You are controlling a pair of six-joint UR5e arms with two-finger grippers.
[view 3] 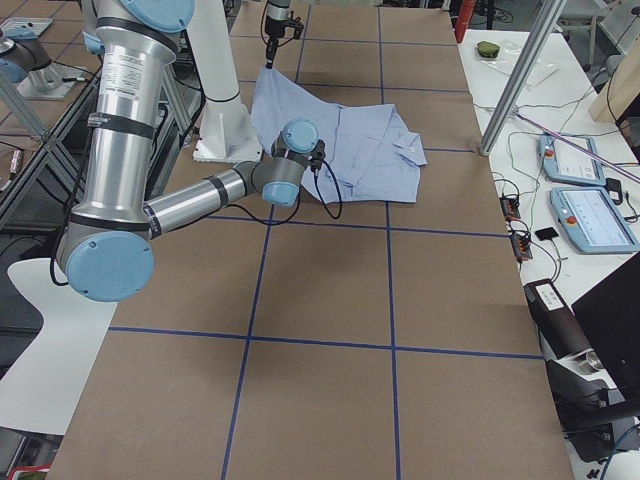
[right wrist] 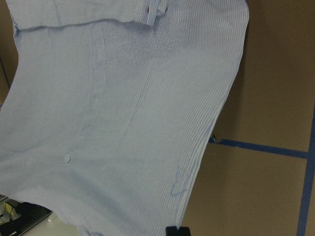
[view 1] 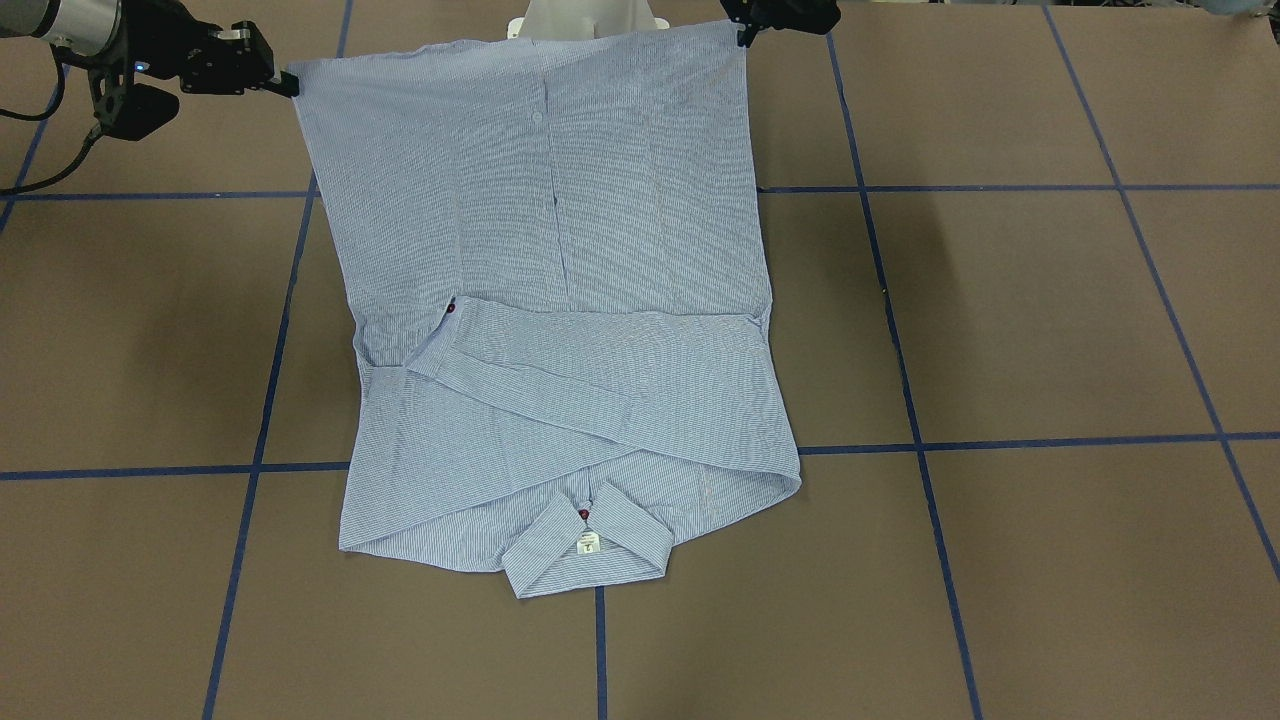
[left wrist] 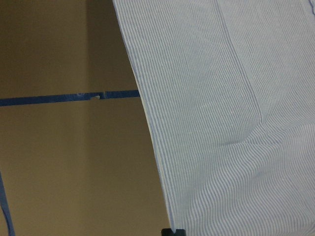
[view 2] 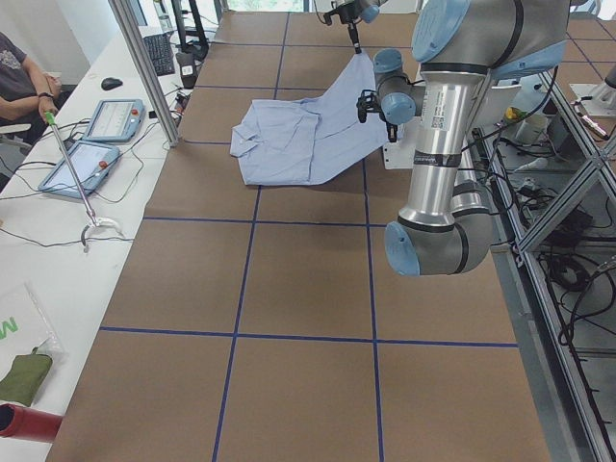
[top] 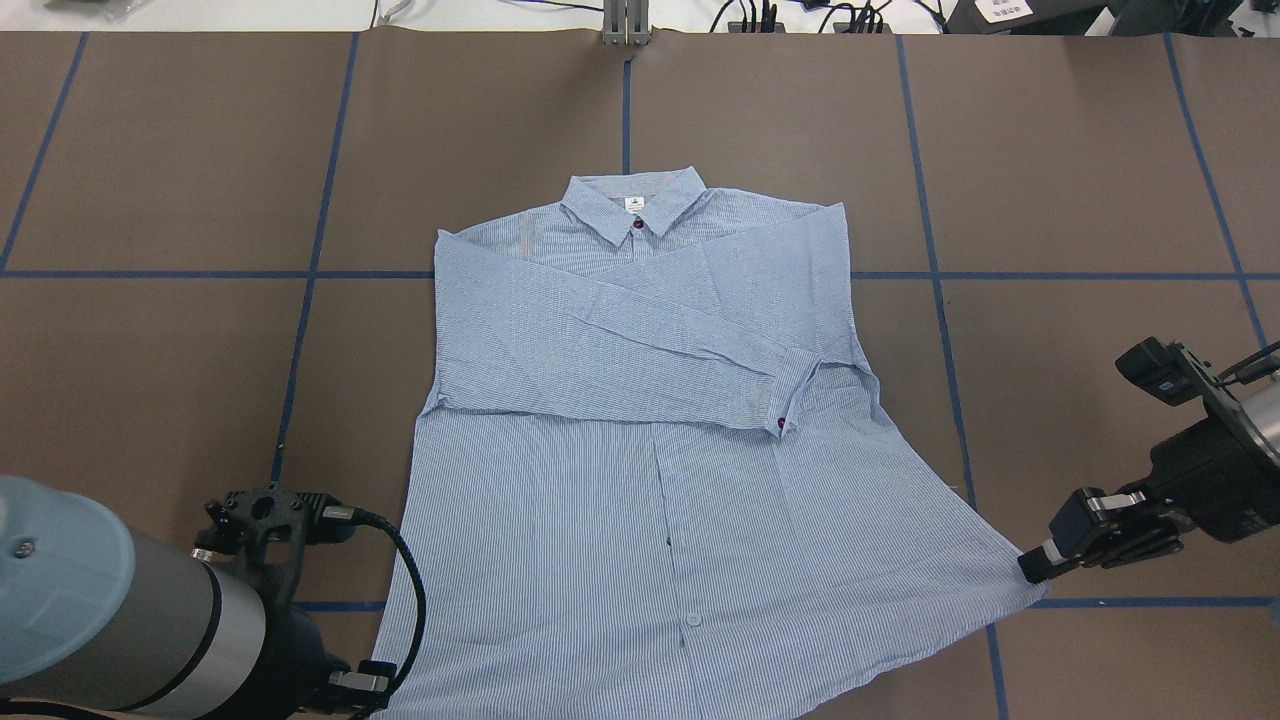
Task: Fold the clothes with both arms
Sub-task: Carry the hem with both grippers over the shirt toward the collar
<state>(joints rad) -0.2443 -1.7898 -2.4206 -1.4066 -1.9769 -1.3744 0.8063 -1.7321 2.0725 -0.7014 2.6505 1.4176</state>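
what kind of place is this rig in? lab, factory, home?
Most likely a robotics lab test cell. The brown table carries a blue tape grid, two teach pendants lie on a side bench, and the left gripper and right gripper each pinch a shirt hem.

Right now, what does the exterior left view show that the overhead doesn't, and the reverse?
Only exterior left: a seated person and two tablets beside the table.
Only overhead: the white collar label and the red cuff button.
Both: the shirt with its sleeves folded across the chest, collar away from the robot, and the right gripper pinching a hem corner.
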